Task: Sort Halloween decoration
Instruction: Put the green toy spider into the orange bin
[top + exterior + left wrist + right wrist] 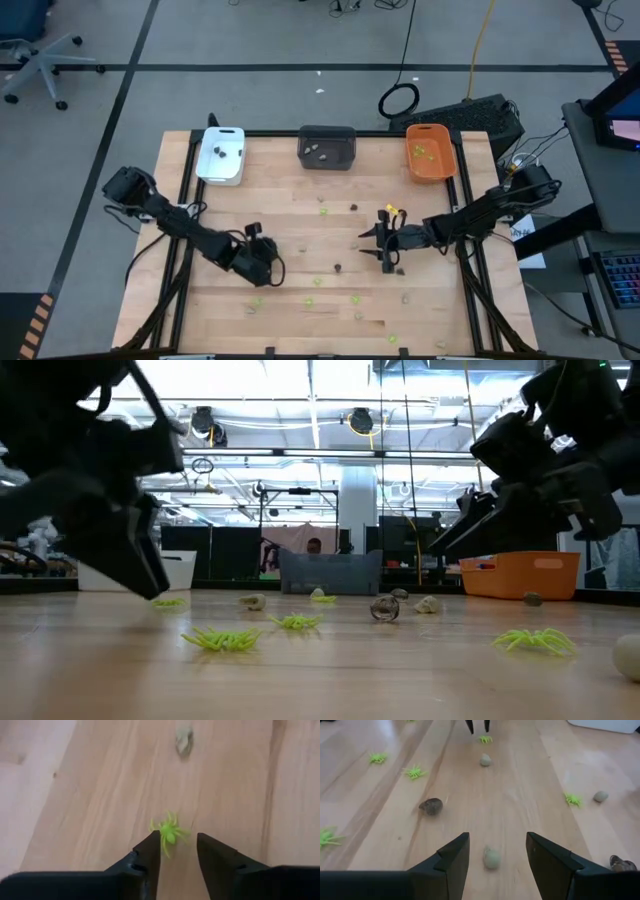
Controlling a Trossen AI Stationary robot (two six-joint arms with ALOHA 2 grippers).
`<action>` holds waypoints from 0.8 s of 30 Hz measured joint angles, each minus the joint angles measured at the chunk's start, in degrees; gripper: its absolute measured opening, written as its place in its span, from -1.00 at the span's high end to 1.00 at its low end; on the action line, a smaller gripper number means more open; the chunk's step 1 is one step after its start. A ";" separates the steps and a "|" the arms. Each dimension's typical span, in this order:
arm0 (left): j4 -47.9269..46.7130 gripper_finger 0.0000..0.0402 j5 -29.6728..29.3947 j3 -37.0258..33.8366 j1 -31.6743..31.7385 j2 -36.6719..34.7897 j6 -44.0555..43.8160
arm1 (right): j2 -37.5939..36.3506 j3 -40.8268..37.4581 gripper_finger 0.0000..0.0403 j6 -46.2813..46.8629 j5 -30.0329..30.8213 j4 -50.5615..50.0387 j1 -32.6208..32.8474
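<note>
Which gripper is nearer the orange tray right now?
Right. The right gripper hangs over the table's middle, below and left of the orange tray in the high view. The left gripper works far across the table, near the front-left.

The pale, planked wooden table (300, 240) with a black metal frame stands on a grey floor (250, 40) crossed by dark tape lines. At the upper left of the high view, a blue-seated office chair (30, 50) on a star-shaped wheeled base stands on that floor. A black cable loop (400, 100) lies beyond the table's far edge, beside a large black case (470, 115). A yellow cable (483, 35) runs across the floor. In the low view, the room behind is bright, with long ceiling lights (300, 400), a white pillar (355, 510) and dark partitions (220, 550); a person (314, 546) shows there, far off.
</note>
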 joint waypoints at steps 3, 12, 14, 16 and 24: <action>-0.24 0.50 0.10 0.00 0.02 1.65 0.41 | 0.00 0.00 0.10 0.00 0.01 0.09 -0.05; -0.52 0.74 0.06 0.20 0.04 2.83 0.42 | 0.00 0.00 0.10 0.00 0.00 0.08 -0.05; -0.49 0.78 0.08 0.18 0.04 2.87 0.42 | 0.00 0.00 0.10 0.00 0.02 0.08 -0.05; -0.48 0.85 0.08 0.17 0.04 2.89 0.42 | 0.00 0.00 0.10 0.00 0.02 0.08 -0.05; 2.22 0.99 -0.31 -0.04 0.15 2.96 0.50 | 0.00 0.00 0.10 0.00 0.02 0.08 -0.05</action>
